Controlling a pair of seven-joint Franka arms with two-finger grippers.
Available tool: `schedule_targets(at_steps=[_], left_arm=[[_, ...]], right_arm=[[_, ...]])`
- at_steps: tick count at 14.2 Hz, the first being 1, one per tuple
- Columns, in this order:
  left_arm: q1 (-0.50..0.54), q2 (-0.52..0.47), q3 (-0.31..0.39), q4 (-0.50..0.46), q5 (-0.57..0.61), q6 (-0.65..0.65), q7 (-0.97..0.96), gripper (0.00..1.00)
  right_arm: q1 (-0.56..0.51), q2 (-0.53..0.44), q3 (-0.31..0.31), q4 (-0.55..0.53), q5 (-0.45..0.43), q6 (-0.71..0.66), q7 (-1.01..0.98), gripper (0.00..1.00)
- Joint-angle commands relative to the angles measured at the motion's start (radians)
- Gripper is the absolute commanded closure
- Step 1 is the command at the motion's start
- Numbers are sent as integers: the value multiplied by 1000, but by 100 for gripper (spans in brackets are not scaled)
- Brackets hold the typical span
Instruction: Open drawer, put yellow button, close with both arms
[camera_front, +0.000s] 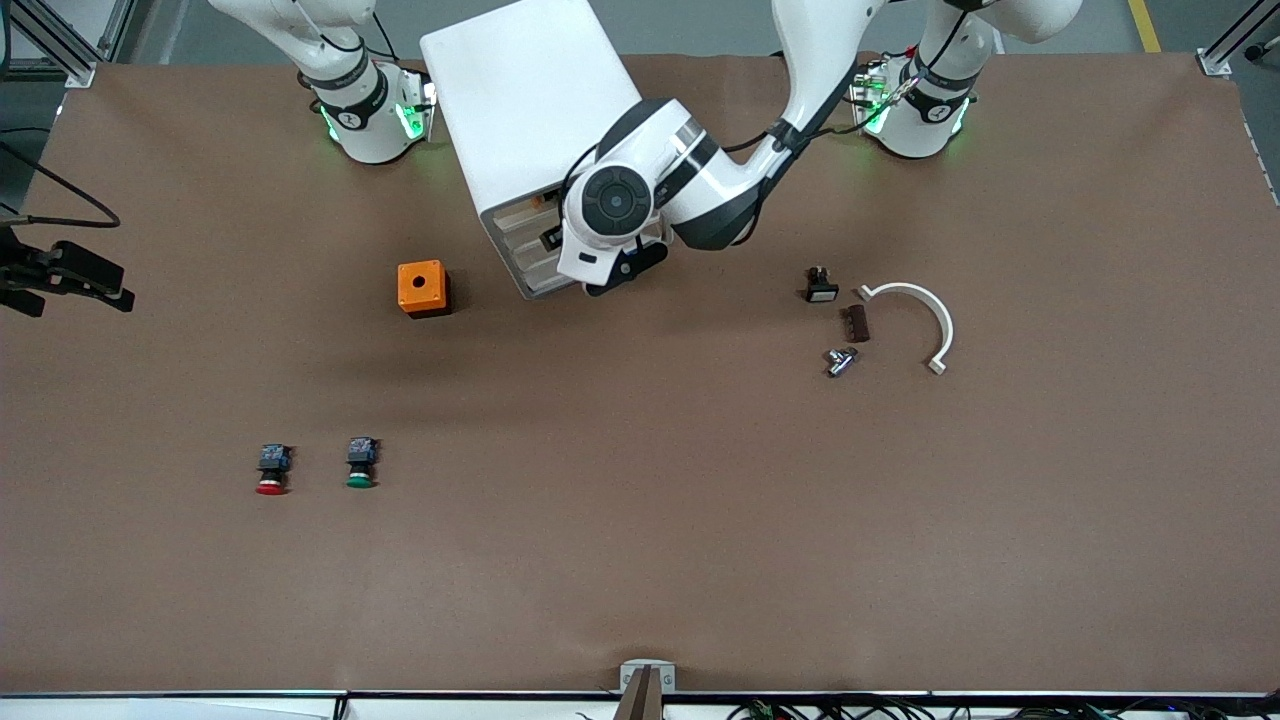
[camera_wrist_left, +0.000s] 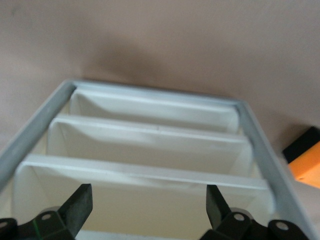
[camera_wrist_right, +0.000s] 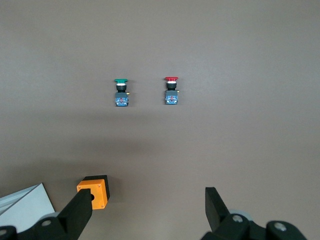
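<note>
The white cabinet (camera_front: 520, 110) stands between the two arm bases. Its uppermost drawer (camera_front: 522, 212) shows partly under the left arm's wrist. My left gripper (camera_front: 615, 275) is at the cabinet's front. In the left wrist view it (camera_wrist_left: 148, 207) is open, with the black fingers (camera_wrist_left: 80, 205) on either side of the uppermost drawer's cream front (camera_wrist_left: 150, 215); the lower drawers' ledges (camera_wrist_left: 150, 145) lie past it. My right gripper (camera_wrist_right: 147, 210) is open and empty, high over the table and at the left edge of the front view. The yellow button shows partly in the uppermost drawer.
An orange box (camera_front: 423, 288) sits beside the cabinet toward the right arm's end. A red-capped button (camera_front: 272, 470) and a green-capped button (camera_front: 361, 462) lie nearer the front camera. Toward the left arm's end lie a black part (camera_front: 820, 286), a brown block (camera_front: 858, 323), a metal piece (camera_front: 840, 361) and a white curved bracket (camera_front: 920, 315).
</note>
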Motion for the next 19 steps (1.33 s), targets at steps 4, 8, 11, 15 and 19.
schedule_targets(at_steps=[4, 8, 11, 15, 19], left_arm=[[204, -104, 2, 50, 118, -6, 46, 1], [363, -248, 2, 47, 225, -53, 200, 1], [490, -324, 0, 44, 258, -255, 406, 1], [649, -406, -10, 12, 312, -422, 701, 1], [751, -535, -16, -152, 330, -417, 974, 1]], right_arm=[[-2, -21, 6, -24, -17, 2, -5, 0], [-2, -21, 6, -23, -17, 5, -8, 0], [-2, -19, 6, -18, -17, 7, -10, 0], [-2, -21, 6, -16, -17, 7, -10, 0], [-2, -19, 6, -16, -17, 7, -10, 0]])
